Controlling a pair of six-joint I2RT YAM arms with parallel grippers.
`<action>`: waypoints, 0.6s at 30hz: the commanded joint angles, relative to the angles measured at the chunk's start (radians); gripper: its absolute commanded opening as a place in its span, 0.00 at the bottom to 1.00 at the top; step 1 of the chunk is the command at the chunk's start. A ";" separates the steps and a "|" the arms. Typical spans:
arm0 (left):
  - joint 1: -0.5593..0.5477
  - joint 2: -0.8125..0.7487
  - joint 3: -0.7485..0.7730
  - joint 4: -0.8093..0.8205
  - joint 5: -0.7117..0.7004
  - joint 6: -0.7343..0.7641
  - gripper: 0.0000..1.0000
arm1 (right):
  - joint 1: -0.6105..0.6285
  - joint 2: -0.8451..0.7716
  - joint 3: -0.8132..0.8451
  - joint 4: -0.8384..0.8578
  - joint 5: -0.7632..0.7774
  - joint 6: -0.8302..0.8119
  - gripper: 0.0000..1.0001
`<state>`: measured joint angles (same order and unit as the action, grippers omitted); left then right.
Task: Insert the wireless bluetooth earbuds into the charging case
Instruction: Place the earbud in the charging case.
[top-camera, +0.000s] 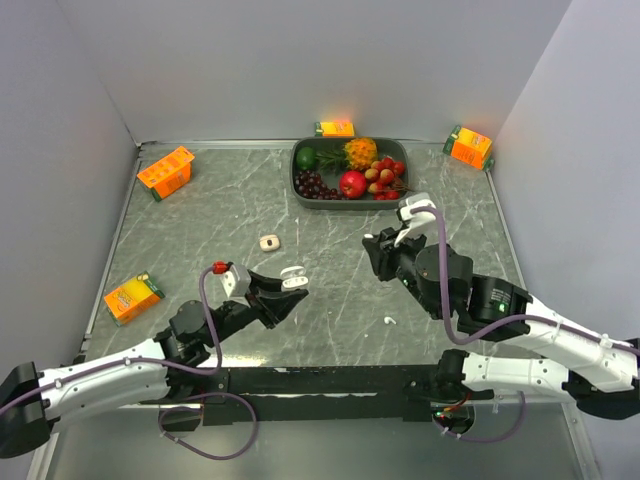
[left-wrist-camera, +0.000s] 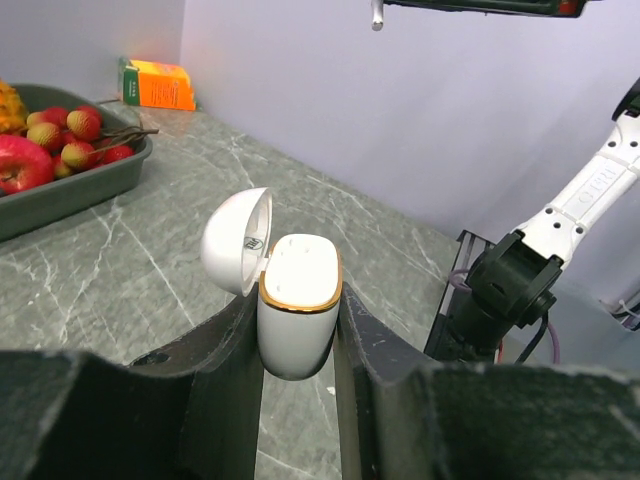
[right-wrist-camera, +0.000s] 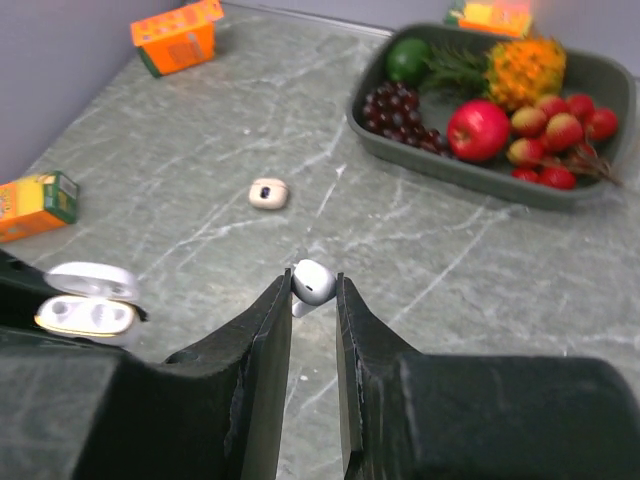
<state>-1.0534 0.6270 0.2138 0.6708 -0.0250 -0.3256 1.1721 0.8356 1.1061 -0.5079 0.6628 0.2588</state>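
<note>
**Item 1: charging case** (left-wrist-camera: 300, 275). White and glossy, with a gold rim at the mouth. It is clamped by its lower body between the fingers of the left gripper (left-wrist-camera: 296, 325), which is closed narrowly on it, clear of the table.
- Long axis: set along the fingers, with the mouth pointed up. In the left wrist view it is seen upright.
- Lid (left-wrist-camera: 238, 240): swung open on a hinge at the left side and stood beside the mouth.
- In the right wrist view the mouth is turned towards that camera, and two wells can be made out in it.

**Item 2: held earbud** (right-wrist-camera: 314, 281). White, pinched at the very tips of the right gripper (right-wrist-camera: 312, 292), whose jaws are drawn narrow on it.
- In the right wrist view the rounded head is uppermost and the stem is slanted down and to the left.
- It is carried above the table, well apart from the case.

**Item 3: loose earbud** (top-camera: 389, 321). Laid on the marble table (top-camera: 200, 230) near the right arm. It is too small for its direction to be told.

**Other items**
- Small beige rounded object (top-camera: 268, 241): laid on the table between the grippers and the tray; its kind cannot be determined.
- Dark tray (top-camera: 296, 172) of fruit: placed at the far edge.
- Four orange juice cartons (top-camera: 166, 171): set around the table's edges.
</note>
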 joint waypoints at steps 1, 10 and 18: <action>-0.005 0.039 0.028 0.119 0.039 0.031 0.01 | 0.076 0.039 0.035 0.031 0.023 -0.078 0.00; -0.003 0.099 0.075 0.096 0.033 0.037 0.01 | 0.218 0.194 0.138 -0.046 0.147 -0.050 0.00; -0.008 0.071 0.013 0.173 0.036 0.101 0.01 | 0.264 0.230 0.106 -0.006 0.133 0.014 0.00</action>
<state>-1.0538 0.7227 0.2451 0.7391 -0.0040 -0.2802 1.4120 1.0702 1.1988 -0.5465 0.7681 0.2417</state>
